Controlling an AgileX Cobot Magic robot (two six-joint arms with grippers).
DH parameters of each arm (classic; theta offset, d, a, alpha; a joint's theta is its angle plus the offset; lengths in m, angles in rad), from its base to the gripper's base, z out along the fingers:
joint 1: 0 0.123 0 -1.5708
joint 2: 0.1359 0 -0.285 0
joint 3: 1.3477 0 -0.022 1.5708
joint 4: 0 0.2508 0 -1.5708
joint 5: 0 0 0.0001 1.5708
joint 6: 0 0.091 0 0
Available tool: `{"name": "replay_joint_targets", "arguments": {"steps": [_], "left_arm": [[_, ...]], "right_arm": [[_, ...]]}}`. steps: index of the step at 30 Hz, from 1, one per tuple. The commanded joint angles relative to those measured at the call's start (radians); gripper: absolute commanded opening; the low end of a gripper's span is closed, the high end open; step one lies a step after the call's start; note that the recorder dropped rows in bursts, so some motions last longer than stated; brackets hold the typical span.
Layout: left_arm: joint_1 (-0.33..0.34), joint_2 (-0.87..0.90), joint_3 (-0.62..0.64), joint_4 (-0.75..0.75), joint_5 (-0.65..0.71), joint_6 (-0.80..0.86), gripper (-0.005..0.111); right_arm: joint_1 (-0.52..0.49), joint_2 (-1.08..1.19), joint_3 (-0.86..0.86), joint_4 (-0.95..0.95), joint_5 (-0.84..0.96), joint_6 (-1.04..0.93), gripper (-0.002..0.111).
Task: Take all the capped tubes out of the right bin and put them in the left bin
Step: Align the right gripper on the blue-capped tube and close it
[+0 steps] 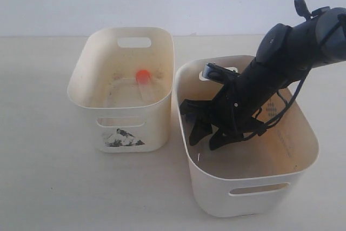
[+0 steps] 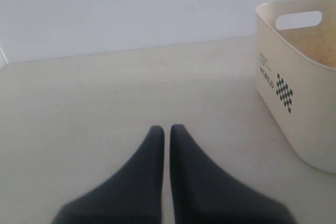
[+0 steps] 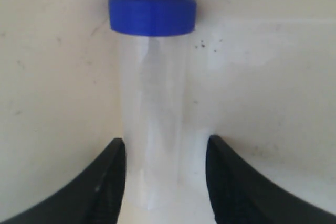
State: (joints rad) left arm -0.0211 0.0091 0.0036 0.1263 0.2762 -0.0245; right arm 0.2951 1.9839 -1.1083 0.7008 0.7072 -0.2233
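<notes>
**A:** What lies between the fingers of the right gripper (image 3: 166, 148)?

**B:** A blue-capped tube (image 3: 152, 93). It has a clear, empty-looking body and a round dark blue cap. It lies on the cream floor of the right bin (image 1: 250, 181), with the cap pointing away from the wrist.

**A:** Is it grasped?

**B:** No. The jaws are spread and straddle the tube's lower end. One finger sits at its edge and the other stands just apart from it.

**A:** And the other bin?

**B:** The left bin (image 1: 81, 82) is the narrower one and bears a black-and-white sticker (image 1: 123, 138). It holds an orange-capped tube (image 1: 142, 77), which lies on the floor near the far end.

**A:** The left gripper (image 2: 167, 129)?

**B:** It is clenched, with its fingers pressed together and holding nothing. It hangs above the bare table (image 1: 48, 177).
</notes>
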Motion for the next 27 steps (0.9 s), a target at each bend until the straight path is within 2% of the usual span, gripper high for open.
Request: {"name": "replay_joint_targets", "arguments": {"steps": [1, 21, 24, 27], "left_arm": [[0.001, -0.002, -0.004, -0.007, -0.015, -0.012, 0.004], [0.001, -0.002, -0.004, -0.007, -0.015, -0.012, 0.004], [0.001, -0.002, -0.004, -0.007, -0.015, -0.012, 0.004], [0.001, -0.002, -0.004, -0.007, -0.015, -0.012, 0.004]], "right_arm": [[-0.006, 0.017, 0.003, -0.039, -0.022, -0.001, 0.046], [-0.006, 0.017, 0.003, -0.054, -0.065, 0.020, 0.045], [-0.006, 0.017, 0.003, -0.054, -0.068, 0.022, 0.034], [-0.006, 0.017, 0.003, -0.060, -0.070, 0.022, 0.015]]}}
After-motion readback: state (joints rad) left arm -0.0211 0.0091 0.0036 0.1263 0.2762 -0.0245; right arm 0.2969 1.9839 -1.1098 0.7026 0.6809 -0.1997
